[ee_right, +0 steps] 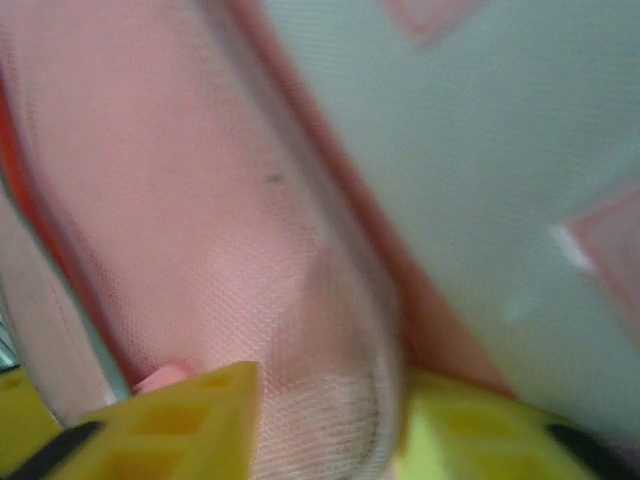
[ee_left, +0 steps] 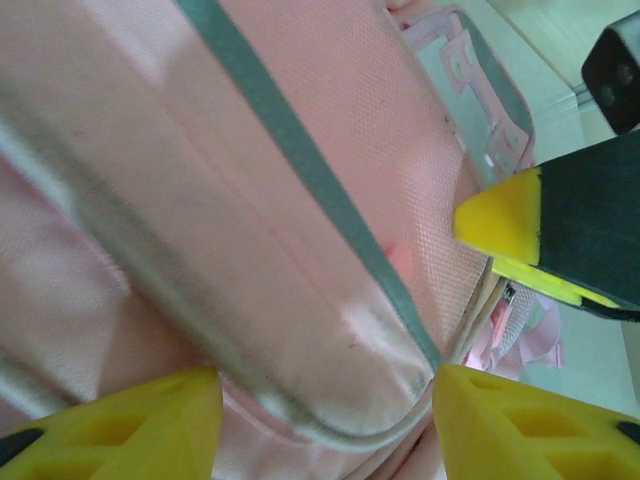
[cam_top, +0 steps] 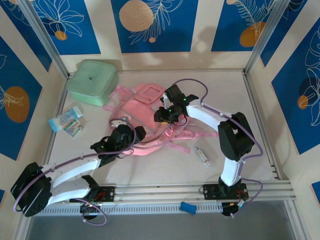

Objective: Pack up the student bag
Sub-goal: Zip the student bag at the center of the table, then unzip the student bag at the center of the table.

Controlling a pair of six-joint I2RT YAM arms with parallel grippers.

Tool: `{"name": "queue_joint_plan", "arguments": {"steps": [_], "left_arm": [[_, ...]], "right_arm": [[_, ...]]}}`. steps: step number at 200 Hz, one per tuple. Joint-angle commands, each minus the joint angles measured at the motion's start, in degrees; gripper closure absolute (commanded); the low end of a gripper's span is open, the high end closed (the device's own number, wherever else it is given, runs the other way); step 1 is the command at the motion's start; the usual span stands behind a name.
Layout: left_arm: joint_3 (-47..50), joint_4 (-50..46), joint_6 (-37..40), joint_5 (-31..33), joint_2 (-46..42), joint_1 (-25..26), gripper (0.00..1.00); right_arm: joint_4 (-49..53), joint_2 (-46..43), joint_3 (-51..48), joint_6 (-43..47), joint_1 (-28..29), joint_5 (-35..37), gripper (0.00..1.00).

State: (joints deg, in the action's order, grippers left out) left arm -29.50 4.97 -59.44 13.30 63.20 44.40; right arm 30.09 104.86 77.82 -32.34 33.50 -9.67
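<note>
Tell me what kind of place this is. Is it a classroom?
Probably not a classroom, more a robot testing booth. Two robot arms, left arm and right arm, are bolted to a railed white table, closed in by blue flower panels, working on a student bag.

The student bag (cam_top: pixel 137 112) is showing matt pink woven cloth with a fine mesh grain, and its grey strips (ee_left: pixel 300 170) are giving off a dull sheen. Beside the student bag, the mint-green box (cam_top: pixel 93 81) is looking like smooth, softly glossy plastic. The surface (cam_top: pixel 240 110) under the student bag is looking pale, smooth and matt. On the left end effector (ee_left: pixel 325 410), the fingers (ee_left: pixel 150 425) are looking like matt yellow plastic.
</note>
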Motion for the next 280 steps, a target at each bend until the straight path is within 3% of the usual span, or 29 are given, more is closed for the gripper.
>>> {"name": "queue_joint_plan", "arguments": {"steps": [1,21,44,101,126,174,208,238,280], "left_arm": [[0.31,7.15,2.58,-2.31,2.34,-2.76,0.43],[-0.91,9.81,3.60,-5.43,5.02,-5.62,0.43],[-2.80,13.89,5.55,-8.91,8.78,-8.83,0.44],[-14.02,19.62,13.46,-21.17,18.88,-15.08,0.45],[-16.32,16.51,15.28,-22.72,19.09,-16.55,0.37],[-13.67,1.19,17.88,-15.36,8.64,-14.26,0.17],[-15.49,-14.51,18.58,0.30,4.26,-3.65,0.08],[-16.79,-16.92,14.25,7.94,7.98,4.18,0.03],[-24.93,-23.23,5.90,17.30,18.56,9.62,0.01]], "right_arm": [[-1.38,0.77,1.04,0.41,-0.25,-2.51,0.78],[-3.53,-0.23,-0.79,-1.52,-1.25,-4.72,0.92],[-4.68,-2.11,-2.03,-2.07,-2.10,-5.74,1.00],[-10.05,-9.90,-7.93,-8.59,-2.73,-7.69,1.00],[-14.75,-10.21,-9.20,-13.13,-2.91,-8.01,1.00],[-19.15,-11.61,-10.53,-21.17,-2.78,-4.57,1.00],[-19.54,-12.66,-11.55,-23.63,-1.18,-1.43,1.00],[-19.89,-13.77,-12.88,-26.06,-0.53,0.07,1.00],[-20.18,-14.59,-13.23,-26.39,0.00,0.14,1.00]]}}
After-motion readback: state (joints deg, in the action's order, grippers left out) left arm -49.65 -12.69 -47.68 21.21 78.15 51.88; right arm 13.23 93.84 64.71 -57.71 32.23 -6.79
